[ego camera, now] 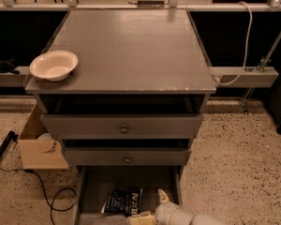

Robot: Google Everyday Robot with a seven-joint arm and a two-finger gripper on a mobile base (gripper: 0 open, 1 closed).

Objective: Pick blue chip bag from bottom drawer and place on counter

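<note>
The blue chip bag [123, 202], dark navy with white lettering, lies in the pulled-out bottom drawer [126, 178] at the foot of the grey cabinet. My gripper [152, 207] is low in the drawer at the bag's right edge. It is open, with one pale finger [163, 196] pointing up and the other [140, 217] lying near the bag's lower corner. The bag is not between the fingers. The grey counter [126, 46] tops the cabinet.
A cream bowl [54, 64] sits on the counter's front left corner. Two knobbed drawers [124, 129] above the bottom one stand slightly out. A cardboard box [37, 146] and a black cable [51, 201] lie on the floor at the left.
</note>
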